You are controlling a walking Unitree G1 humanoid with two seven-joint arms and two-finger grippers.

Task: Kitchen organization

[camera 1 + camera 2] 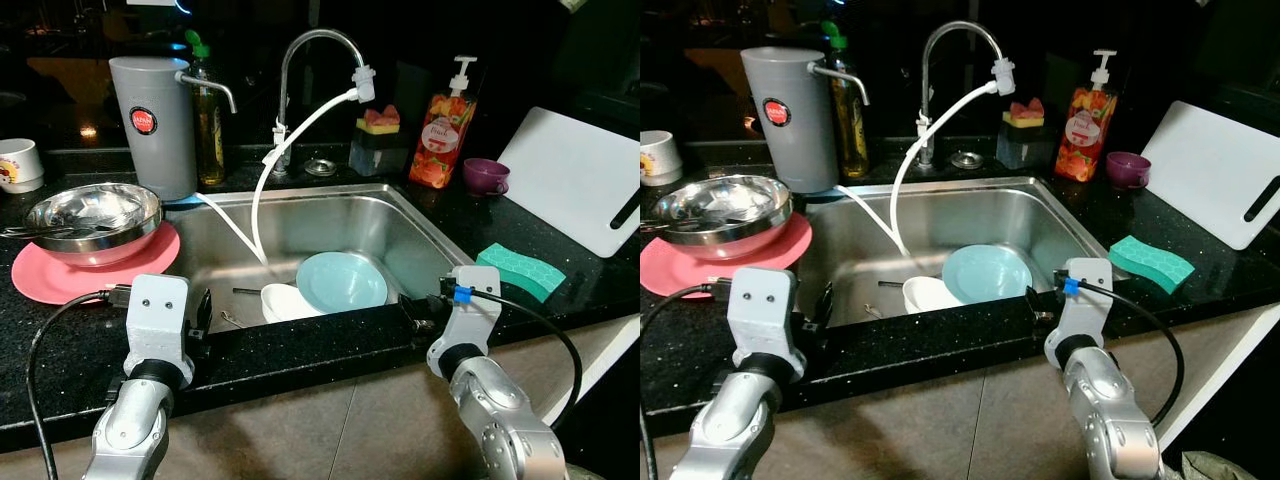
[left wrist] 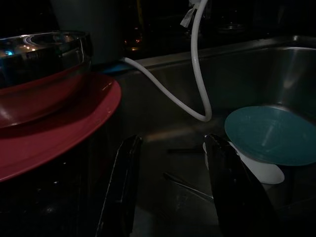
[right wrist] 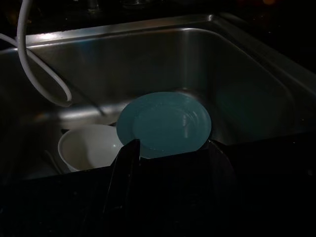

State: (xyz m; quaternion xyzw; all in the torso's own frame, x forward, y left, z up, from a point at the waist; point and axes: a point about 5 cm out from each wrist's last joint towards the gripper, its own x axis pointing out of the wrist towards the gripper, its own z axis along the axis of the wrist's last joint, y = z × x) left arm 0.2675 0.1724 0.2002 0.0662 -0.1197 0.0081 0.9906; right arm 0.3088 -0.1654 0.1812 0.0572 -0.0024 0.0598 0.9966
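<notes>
Both grippers, left (image 2: 170,190) and right (image 3: 170,170), hover empty, fingers apart, at the sink's (image 1: 440,240) near edge; likely next, reaching down for the plate (image 1: 342,279).

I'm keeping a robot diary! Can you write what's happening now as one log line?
left gripper: open, front sink edge | right gripper: open, same edge | sink: blue plate, white bowl | nothing held

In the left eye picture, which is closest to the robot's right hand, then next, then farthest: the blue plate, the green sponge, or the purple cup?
From the right hand:
1. Blue plate, in the sink just ahead.
2. Green sponge, on the counter to its right.
3. Purple cup, far back beside the soap bottle.
</notes>
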